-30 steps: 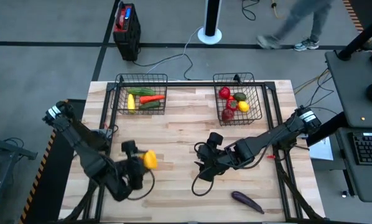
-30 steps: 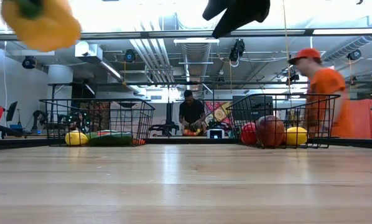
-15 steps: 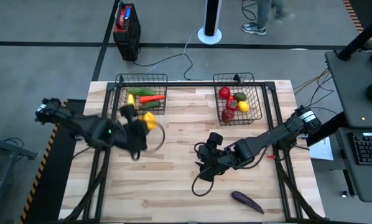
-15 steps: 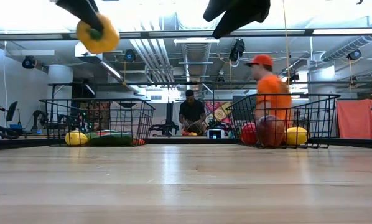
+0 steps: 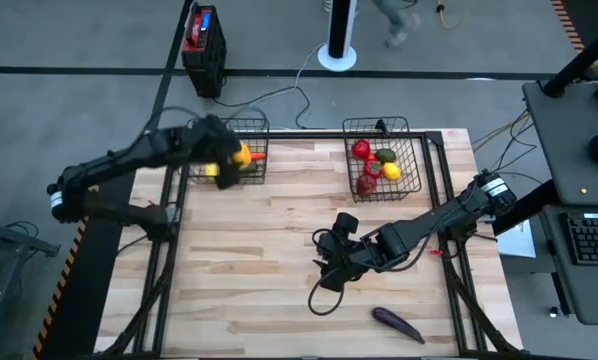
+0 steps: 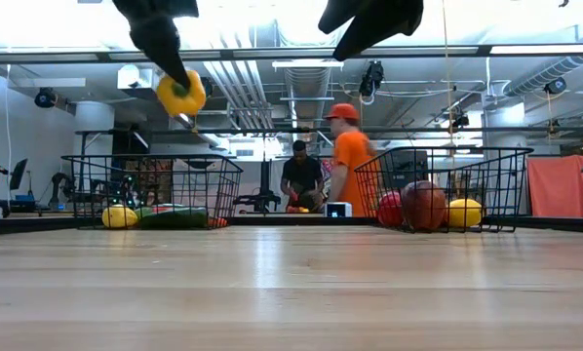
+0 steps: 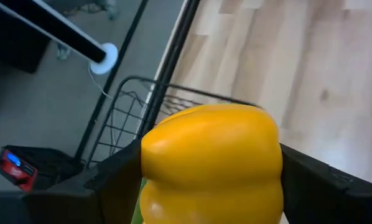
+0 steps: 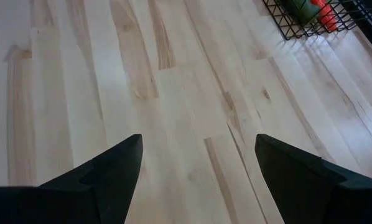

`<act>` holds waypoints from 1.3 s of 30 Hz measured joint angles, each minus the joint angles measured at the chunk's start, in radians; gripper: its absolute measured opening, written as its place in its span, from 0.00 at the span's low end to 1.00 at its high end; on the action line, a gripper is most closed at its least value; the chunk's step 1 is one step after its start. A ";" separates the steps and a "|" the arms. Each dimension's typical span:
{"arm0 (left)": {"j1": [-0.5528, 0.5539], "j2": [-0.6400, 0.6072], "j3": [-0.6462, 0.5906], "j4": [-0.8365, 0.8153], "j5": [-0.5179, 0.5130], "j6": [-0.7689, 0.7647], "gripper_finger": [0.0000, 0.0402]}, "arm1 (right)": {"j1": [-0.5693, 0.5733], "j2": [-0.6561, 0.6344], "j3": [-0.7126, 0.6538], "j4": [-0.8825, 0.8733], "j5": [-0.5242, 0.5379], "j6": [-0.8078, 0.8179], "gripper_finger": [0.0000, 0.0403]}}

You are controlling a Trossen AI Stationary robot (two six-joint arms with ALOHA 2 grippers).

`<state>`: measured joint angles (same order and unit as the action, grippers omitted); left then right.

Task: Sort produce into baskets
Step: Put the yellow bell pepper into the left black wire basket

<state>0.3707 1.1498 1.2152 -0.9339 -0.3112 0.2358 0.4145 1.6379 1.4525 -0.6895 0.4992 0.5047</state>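
Yellow pepper (image 5: 240, 155) is now hanging over the near rim of the left basket (image 5: 192, 135), clamped between the left gripper (image 5: 229, 160) fingers; the left wrist view is showing it (image 7: 211, 163) wedged tight between both dark fingers with the basket wire just beyond. A second ago it was being carried low over the near-left part of the table (image 5: 279, 300), half a second ago it was midway, so the arm is swinging it up and across toward the basket fast. In the low view the pepper (image 6: 181, 95) is riding high above the left basket (image 6: 150, 190), not yet dropped in. That basket is already holding a yellow squash, carrot (image 5: 245, 158) and cucumber (image 5: 241, 170), so the pepper looks headed for the vegetable side; release is likely the next step.

Right gripper (image 5: 331, 262) is waiting over mid-table, fingers spread and holding nothing, unmoved over the last second. Right basket (image 5: 419, 150) is holding tomatoes and other pieces. Purple eggplant (image 5: 397, 322) is lying on the table near the front edge, still to be sorted, probably last.
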 joint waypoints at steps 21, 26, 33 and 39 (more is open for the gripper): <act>0.409 0.369 0.000 0.148 0.217 0.296 0.72 | 0.000 0.000 0.000 0.000 0.000 0.001 0.75; 0.410 0.426 0.000 0.176 0.216 0.310 0.72 | 0.000 0.000 0.000 0.000 0.000 0.001 0.75; 0.410 0.475 0.000 0.212 0.217 0.323 0.72 | 0.000 0.000 0.000 0.000 0.000 0.001 0.75; 0.410 0.498 0.000 0.219 0.217 0.351 0.72 | 0.000 0.000 0.000 0.000 0.000 0.001 0.75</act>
<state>0.7811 1.6476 1.2148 -0.7148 -0.0944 0.5866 0.4141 1.6379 1.4525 -0.6899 0.4988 0.5053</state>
